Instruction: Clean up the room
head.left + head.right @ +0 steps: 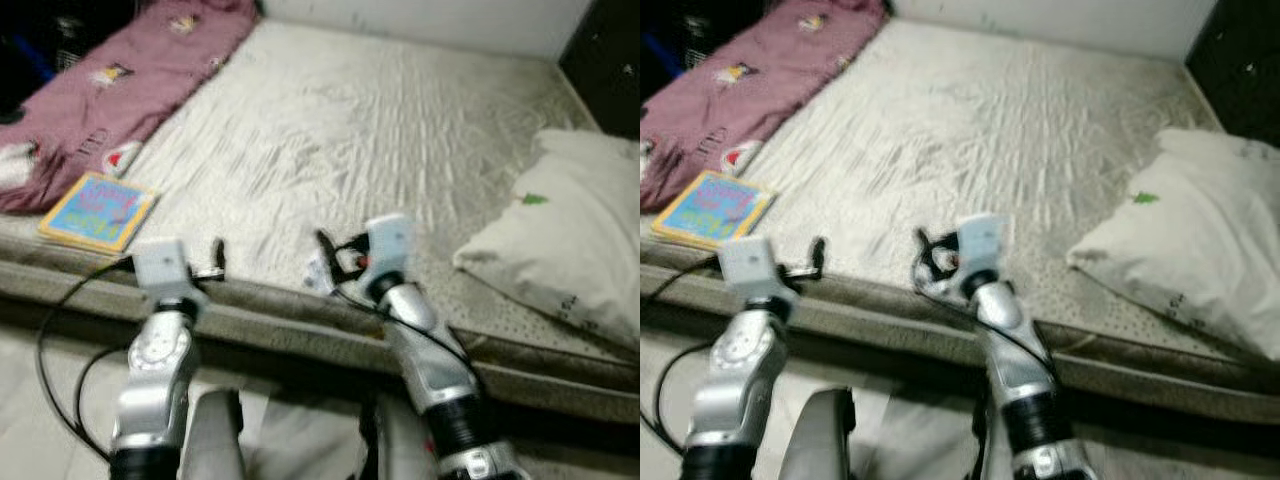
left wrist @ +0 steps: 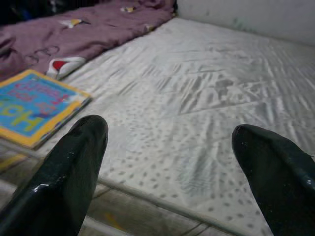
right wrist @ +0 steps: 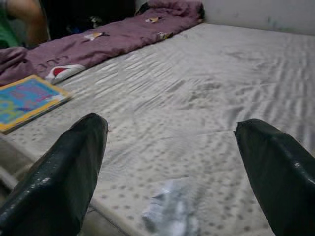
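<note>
- Both silver arms reach toward the bed's near edge.
- Left gripper spreads wide near a colourful book.
- Right gripper spreads wide just above a crumpled wrapper on the mattress.
- Maroon blanket lies left, white pillow right.

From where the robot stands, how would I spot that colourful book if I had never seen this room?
Start with the big bed covered by a pale, wrinkled sheet. Go to its near edge on the robot's left, where a maroon blanket lies bunched along the side. The book lies flat just beside that blanket: thin, bright blue with a yellow border, the only vividly coloured thing on the sheet.
</note>
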